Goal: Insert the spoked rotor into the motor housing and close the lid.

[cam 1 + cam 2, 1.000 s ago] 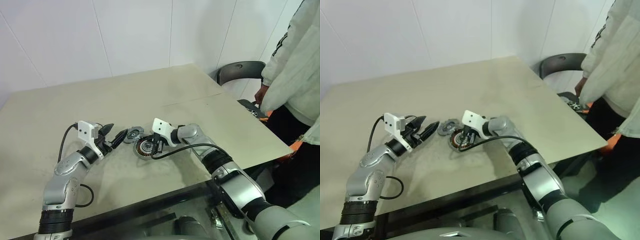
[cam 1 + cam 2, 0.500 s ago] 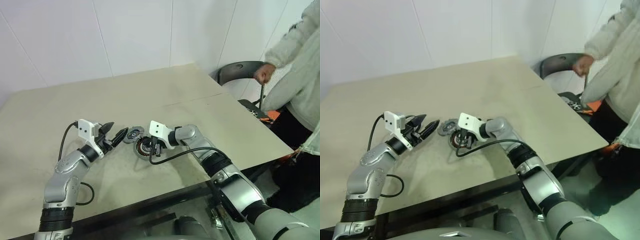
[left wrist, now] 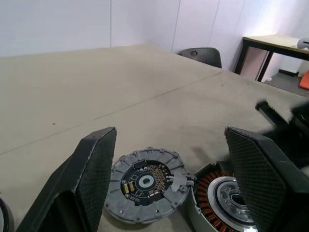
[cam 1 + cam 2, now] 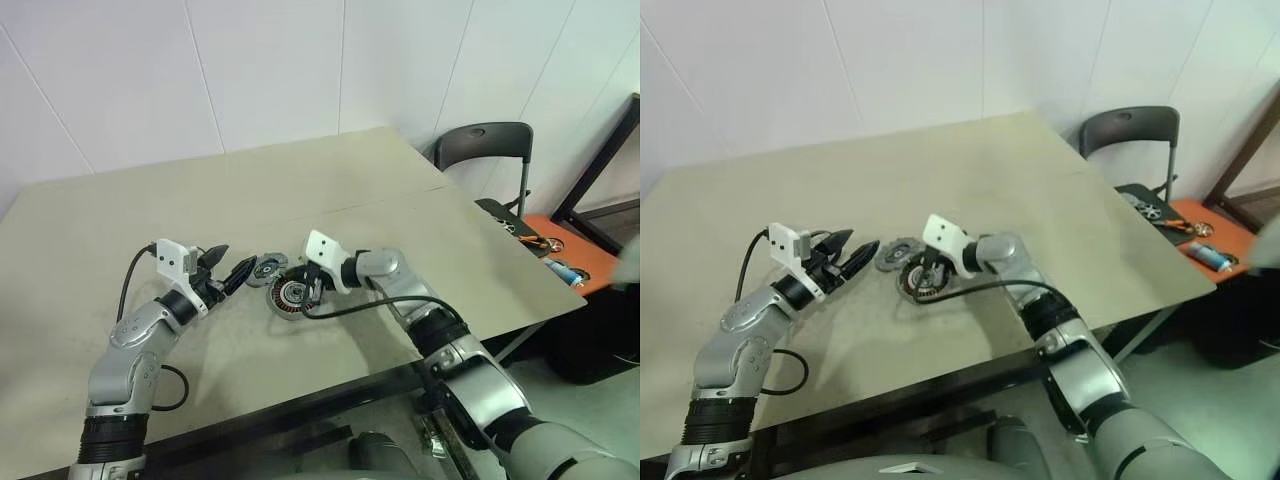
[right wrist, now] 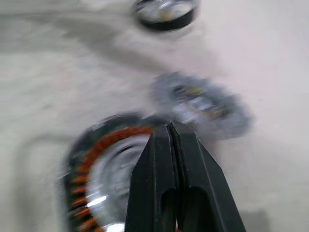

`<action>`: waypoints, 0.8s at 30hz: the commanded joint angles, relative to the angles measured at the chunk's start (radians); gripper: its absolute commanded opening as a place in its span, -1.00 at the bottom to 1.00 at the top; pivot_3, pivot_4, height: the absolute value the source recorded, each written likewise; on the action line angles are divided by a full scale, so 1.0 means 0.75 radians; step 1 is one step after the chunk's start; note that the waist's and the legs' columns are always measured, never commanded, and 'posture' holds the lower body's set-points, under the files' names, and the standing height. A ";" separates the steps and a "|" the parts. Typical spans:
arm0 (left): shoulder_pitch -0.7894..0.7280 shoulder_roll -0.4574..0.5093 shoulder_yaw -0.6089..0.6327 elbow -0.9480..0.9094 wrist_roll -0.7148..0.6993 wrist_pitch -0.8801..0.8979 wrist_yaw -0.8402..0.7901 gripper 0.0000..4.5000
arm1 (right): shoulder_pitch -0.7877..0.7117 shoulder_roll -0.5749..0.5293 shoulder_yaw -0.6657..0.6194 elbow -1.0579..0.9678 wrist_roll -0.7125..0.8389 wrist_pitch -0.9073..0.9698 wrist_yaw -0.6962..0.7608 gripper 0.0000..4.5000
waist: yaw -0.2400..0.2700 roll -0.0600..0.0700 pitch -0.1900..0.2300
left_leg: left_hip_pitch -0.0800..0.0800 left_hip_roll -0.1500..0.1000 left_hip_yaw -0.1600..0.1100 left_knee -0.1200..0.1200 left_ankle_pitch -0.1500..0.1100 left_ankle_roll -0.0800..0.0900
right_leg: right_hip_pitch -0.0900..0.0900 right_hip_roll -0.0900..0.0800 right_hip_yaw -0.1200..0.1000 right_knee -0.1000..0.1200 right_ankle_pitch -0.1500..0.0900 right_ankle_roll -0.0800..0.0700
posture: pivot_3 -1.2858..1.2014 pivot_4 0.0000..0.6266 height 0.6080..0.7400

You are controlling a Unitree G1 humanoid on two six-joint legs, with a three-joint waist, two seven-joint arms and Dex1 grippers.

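The motor housing (image 4: 289, 297), a round cup with a ring of copper windings, lies on the beige table (image 4: 200, 200). My right gripper (image 4: 311, 287) is shut with nothing between its fingers, its tips just above the housing's far rim. The spoked rotor (image 3: 145, 184), a flat grey wheel with a notched rim and dark middle, lies flat beside the housing, touching it. My left gripper (image 4: 236, 260) is open and level, its fingers (image 3: 96, 169) on either side of the rotor, just short of it. Which piece is the lid I cannot tell.
A round silver piece with a black rim (image 5: 164, 12) lies past the rotor, near my left arm. A black cable (image 4: 350, 305) trails from my right wrist. A dark chair (image 4: 480, 145) and a low orange surface with tools (image 4: 560, 255) stand off the table's right side.
The person who stood at the right edge has moved almost out of view. The left gripper and the parts on the table stay where they were; the right gripper has moved a little.
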 commanded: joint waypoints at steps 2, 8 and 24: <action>-0.019 0.013 0.021 -0.027 -0.009 -0.005 -0.005 0.70 | 0.027 -0.001 0.044 -0.067 -0.025 0.016 -0.012 -0.98 | 0.000 0.000 0.000 | 0.000 0.000 0.000 0.000 0.000 0.000 | 0.000 0.000 0.000 0.000 0.000 0.000 | 0.03 -1.00 1.00; -0.019 0.014 0.020 -0.027 -0.009 -0.002 -0.004 0.70 | -0.037 0.041 0.019 0.073 -0.039 -0.023 -0.115 -0.98 | -0.002 0.000 0.000 | 0.002 0.001 0.000 0.000 0.000 0.000 | 0.001 0.001 0.000 0.002 0.000 0.000 | 0.03 -1.00 1.00; -0.044 0.013 0.028 0.006 -0.007 -0.016 -0.008 0.70 | -0.077 0.039 -0.040 0.031 0.063 0.069 -0.046 -0.98 | -0.001 0.000 0.000 | 0.001 0.001 0.000 0.000 0.000 0.000 | 0.000 0.001 0.000 0.001 0.000 0.000 | 0.03 -1.00 1.00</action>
